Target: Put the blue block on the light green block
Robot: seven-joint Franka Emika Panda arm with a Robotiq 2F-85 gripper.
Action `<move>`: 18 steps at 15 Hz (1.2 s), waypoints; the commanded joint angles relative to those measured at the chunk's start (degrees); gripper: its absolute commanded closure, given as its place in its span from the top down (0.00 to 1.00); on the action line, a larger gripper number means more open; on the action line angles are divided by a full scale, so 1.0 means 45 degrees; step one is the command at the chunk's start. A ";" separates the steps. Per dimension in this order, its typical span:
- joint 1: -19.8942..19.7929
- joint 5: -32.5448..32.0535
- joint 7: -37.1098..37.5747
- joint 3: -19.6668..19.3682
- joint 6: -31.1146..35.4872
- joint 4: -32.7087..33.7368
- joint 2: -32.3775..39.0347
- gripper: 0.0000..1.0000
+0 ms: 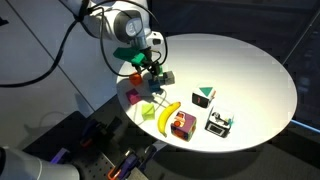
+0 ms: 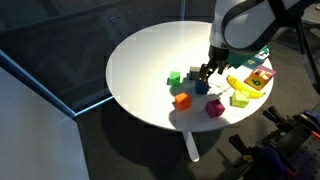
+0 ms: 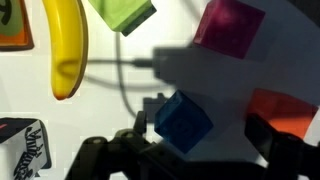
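Note:
In the wrist view the blue block (image 3: 183, 122), a small dark blue cube, lies on the white table between my open fingers (image 3: 200, 150), nearer one finger and touching neither that I can see. The light green block (image 3: 122, 12) lies further off at the top edge, beside the banana (image 3: 66, 50). In an exterior view my gripper (image 2: 207, 72) hangs low over the blue block (image 2: 200, 87), and the light green block (image 2: 240, 99) lies near the table's edge. In the exterior view from the opposite side the blue block shows beneath my gripper; the light green block (image 1: 147, 110) shows.
A magenta cube (image 3: 230, 25) and an orange cube (image 3: 287, 110) lie close to the blue block. A dark green cube (image 2: 174, 77) lies further in on the round white table (image 2: 150, 60). Small boxes (image 1: 220, 122) and a toy (image 1: 181, 124) stand near the banana.

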 commanded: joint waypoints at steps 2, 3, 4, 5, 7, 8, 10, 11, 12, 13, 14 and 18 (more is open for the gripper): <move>0.0304 0.0207 0.1618 -0.0114 -0.0042 0.0950 0.0840 1.00; 0.0321 0.0263 0.1855 -0.0125 -0.0140 0.1139 0.1016 1.00; 0.0328 0.0291 0.2078 -0.0159 -0.0266 0.1365 0.1226 1.00; 0.0333 0.0316 0.2253 -0.0201 -0.0284 0.1531 0.1427 1.00; 0.0315 0.0409 0.2420 -0.0251 -0.0389 0.1869 0.1800 1.00; 0.0308 0.0471 0.2434 -0.0265 -0.0401 0.2011 0.1976 1.00; 0.0327 0.0513 0.2469 -0.0301 -0.0348 0.2278 0.2336 1.00; 0.0311 0.0555 0.2379 -0.0288 -0.0318 0.2391 0.2494 1.00; 0.0292 0.0602 0.2261 -0.0253 -0.0326 0.2511 0.2643 1.00; 0.0309 0.0611 0.2267 -0.0264 -0.0347 0.2614 0.2769 1.00; 0.0319 0.0607 0.2235 -0.0267 -0.0364 0.2717 0.2891 1.00; 0.0356 0.0586 0.2191 -0.0288 -0.0410 0.3092 0.3298 1.00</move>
